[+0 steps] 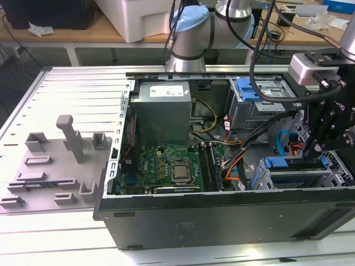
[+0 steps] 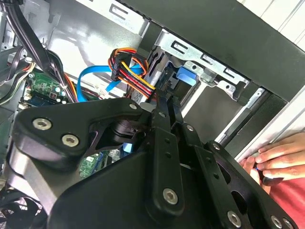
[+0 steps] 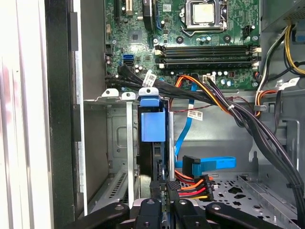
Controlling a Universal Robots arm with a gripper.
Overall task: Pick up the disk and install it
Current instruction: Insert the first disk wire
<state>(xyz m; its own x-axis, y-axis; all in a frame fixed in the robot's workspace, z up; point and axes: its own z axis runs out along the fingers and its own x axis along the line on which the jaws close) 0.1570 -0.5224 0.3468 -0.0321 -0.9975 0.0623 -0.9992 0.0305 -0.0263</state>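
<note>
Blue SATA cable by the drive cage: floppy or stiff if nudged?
Probably floppy: the blue SATA cable is a thin flat ribbon in loose curves. Likely light; its connector end looks unplugged, so it may swing aside.

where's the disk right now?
At the exterior view's right, inside the case: the disk stands on edge in the nearer drive cage, just below the gripper, beside the orange cables.

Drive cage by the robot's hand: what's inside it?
A blue-framed disk stands edge-on in the grey cage, an open bay beside it. Its label is hidden, and the hand covers its near end.
</note>
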